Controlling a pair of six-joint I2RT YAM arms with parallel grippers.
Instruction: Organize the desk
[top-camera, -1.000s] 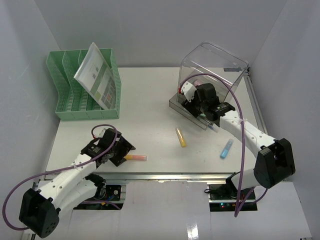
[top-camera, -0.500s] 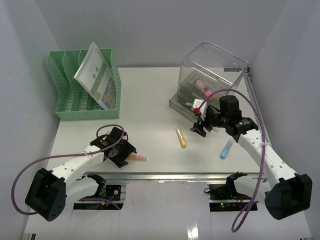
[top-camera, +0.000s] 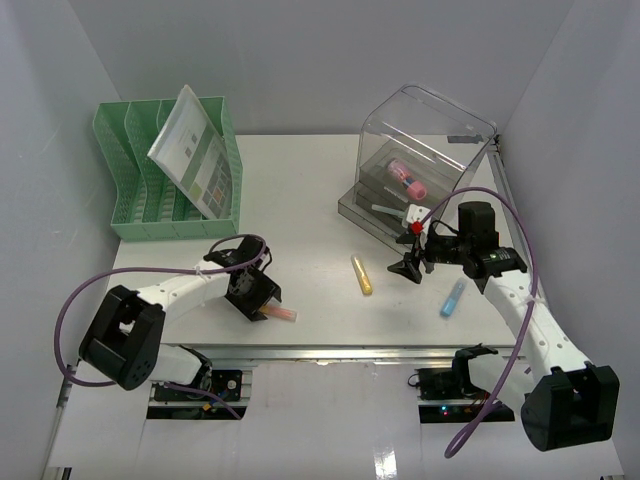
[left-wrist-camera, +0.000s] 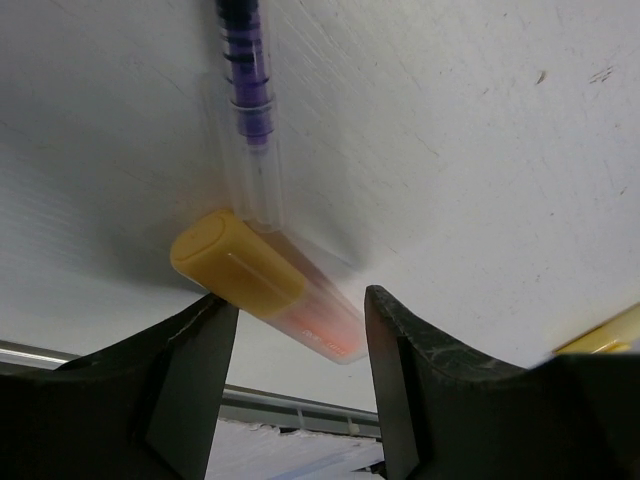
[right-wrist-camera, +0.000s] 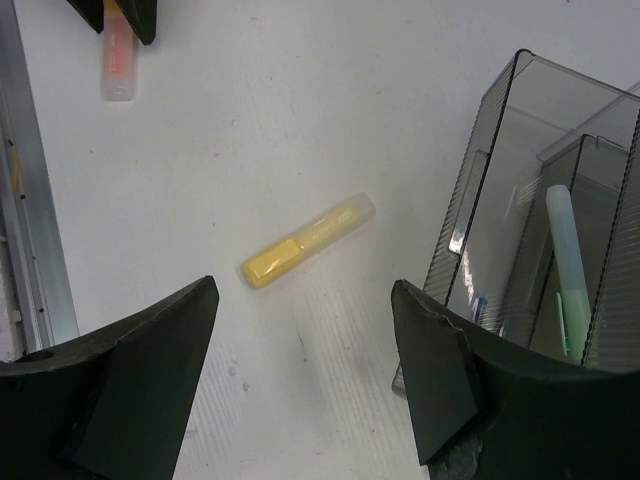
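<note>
On the white desk (top-camera: 300, 190) an orange highlighter (top-camera: 278, 314) lies near the front rail. My left gripper (top-camera: 260, 298) is open, with its fingers on either side of the highlighter's capped end (left-wrist-camera: 262, 280), low over the desk. A clear pen with purple ink (left-wrist-camera: 245, 90) lies just beyond the highlighter. My right gripper (top-camera: 408, 266) is open and empty, above the desk. It is to the right of a yellow highlighter (top-camera: 361, 274), which shows ahead of the fingers in the right wrist view (right-wrist-camera: 305, 240). A blue highlighter (top-camera: 453, 297) lies to its right.
A clear plastic drawer box (top-camera: 428, 140) stands at the back right with a pink item (top-camera: 408, 178) in its open drawer; the right wrist view shows a green highlighter (right-wrist-camera: 570, 270) inside. A green file rack (top-camera: 140, 200) holding a booklet (top-camera: 195, 150) stands at the back left. The aluminium rail (top-camera: 330, 352) runs along the front.
</note>
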